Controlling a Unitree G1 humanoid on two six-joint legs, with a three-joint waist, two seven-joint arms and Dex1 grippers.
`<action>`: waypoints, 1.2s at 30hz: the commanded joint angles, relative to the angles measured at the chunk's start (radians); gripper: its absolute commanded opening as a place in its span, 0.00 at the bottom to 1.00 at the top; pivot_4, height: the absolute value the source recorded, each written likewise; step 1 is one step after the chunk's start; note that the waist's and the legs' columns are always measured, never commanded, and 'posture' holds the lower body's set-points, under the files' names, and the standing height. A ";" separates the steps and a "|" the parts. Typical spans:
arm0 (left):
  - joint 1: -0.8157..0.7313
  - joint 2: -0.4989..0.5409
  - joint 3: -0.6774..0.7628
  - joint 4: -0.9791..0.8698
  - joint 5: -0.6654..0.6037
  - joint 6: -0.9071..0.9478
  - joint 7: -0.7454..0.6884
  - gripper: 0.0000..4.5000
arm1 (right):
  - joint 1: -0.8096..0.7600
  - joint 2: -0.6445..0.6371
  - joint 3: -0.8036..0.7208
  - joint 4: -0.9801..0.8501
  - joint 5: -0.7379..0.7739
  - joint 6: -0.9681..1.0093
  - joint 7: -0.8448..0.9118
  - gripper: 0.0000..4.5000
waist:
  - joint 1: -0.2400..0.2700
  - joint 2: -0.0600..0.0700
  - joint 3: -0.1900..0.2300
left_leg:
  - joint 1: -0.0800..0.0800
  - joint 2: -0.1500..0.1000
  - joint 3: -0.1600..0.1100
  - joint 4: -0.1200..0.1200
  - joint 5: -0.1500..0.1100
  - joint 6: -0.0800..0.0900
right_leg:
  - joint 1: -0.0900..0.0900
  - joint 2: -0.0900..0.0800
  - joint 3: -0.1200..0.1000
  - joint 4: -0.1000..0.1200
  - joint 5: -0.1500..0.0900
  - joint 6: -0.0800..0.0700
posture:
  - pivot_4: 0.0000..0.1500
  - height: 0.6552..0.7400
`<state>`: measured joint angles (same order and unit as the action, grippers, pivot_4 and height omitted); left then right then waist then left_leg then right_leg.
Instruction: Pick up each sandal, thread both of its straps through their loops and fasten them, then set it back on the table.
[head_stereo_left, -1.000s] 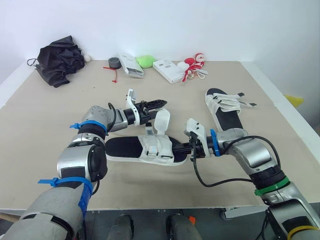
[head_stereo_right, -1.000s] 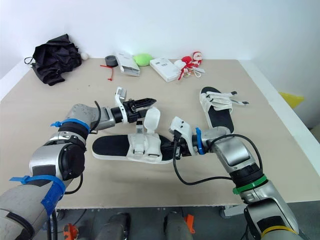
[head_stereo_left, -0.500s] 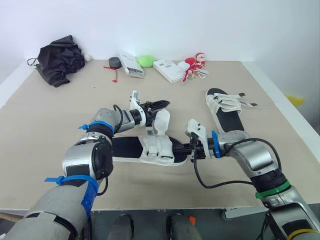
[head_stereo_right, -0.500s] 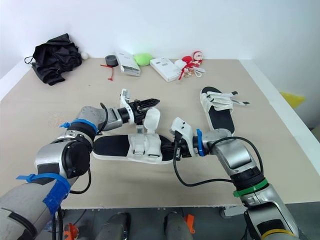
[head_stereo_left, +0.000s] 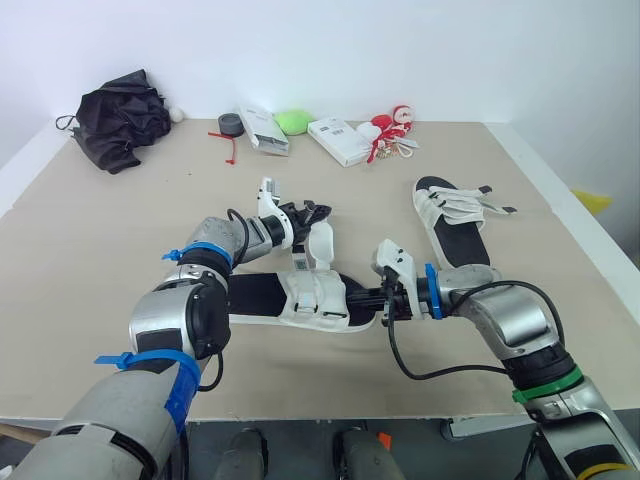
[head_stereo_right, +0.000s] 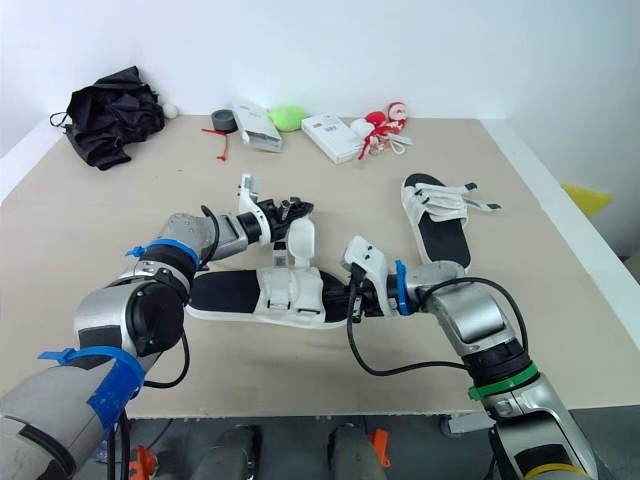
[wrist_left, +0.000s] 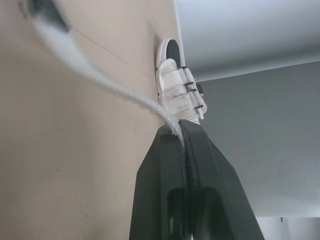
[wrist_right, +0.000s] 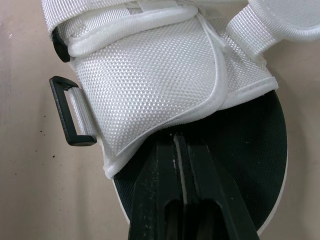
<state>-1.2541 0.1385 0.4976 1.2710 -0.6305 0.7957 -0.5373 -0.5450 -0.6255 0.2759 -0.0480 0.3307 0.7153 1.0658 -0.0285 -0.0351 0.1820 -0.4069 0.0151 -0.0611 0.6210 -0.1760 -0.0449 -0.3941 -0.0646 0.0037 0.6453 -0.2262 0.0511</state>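
Left eye view: near sandal (head_stereo_left: 300, 298), flat at table (head_stereo_left: 100, 250) centre; probably light, sole semi-stiff, webbing strap (head_stereo_left: 322, 245) limp, best taken near its tip. Left gripper (head_stereo_left: 315, 211), 12 o'clock, pinches strap; right gripper (head_stereo_left: 380, 301), 3 o'clock, rests shut on top of sole. Far sandal (head_stereo_left: 455, 225), 2 o'clock.

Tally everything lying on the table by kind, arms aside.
Sandals: 2, near sandal, far sandal
White boxes: 2, left box, right box
Black bundle: 1
Tape roll: 1
Green lump: 1
Red-and-white toy: 1
Red tie: 1
Small white ball: 1
Total: 10
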 joint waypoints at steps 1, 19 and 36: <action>0.047 -0.038 -0.193 -0.285 0.060 -0.033 -0.326 0.02 | 0.052 -0.022 0.037 0.035 -0.042 0.046 -0.026 0.00 | 0.000 0.000 0.000 | 0.000 0.000 0.000 0.000 0.000 -0.001 | 0.000 0.000 0.000 0.000 0.000 0.000 | 1.00 0.98; 0.660 0.105 -0.639 -1.187 0.359 -1.157 -0.844 0.02 | 0.047 -0.041 0.050 0.055 -0.046 0.039 0.007 0.00 | 0.011 0.003 -0.001 | -0.002 0.000 0.004 -0.001 -0.002 -0.004 | -0.002 0.004 0.013 -0.003 -0.005 -0.007 | 1.00 0.98; 0.697 0.380 -0.676 -1.131 0.305 -1.134 -0.955 0.62 | -0.005 -0.045 0.073 0.114 -0.063 0.005 0.049 0.00 | 0.008 0.004 -0.001 | -0.001 0.004 0.004 0.001 -0.003 0.001 | 0.000 0.008 0.014 -0.003 -0.006 -0.008 | 1.00 0.98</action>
<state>-0.5825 0.4061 -0.1900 0.2494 -0.2464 -0.6406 -1.4867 -0.5746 -0.6480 0.2959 -0.0047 0.3351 0.6987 1.1190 -0.0206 -0.0315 0.1806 -0.4074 0.0192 -0.0576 0.6222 -0.1795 -0.0437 -0.3938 -0.0562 0.0172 0.6423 -0.2321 0.0429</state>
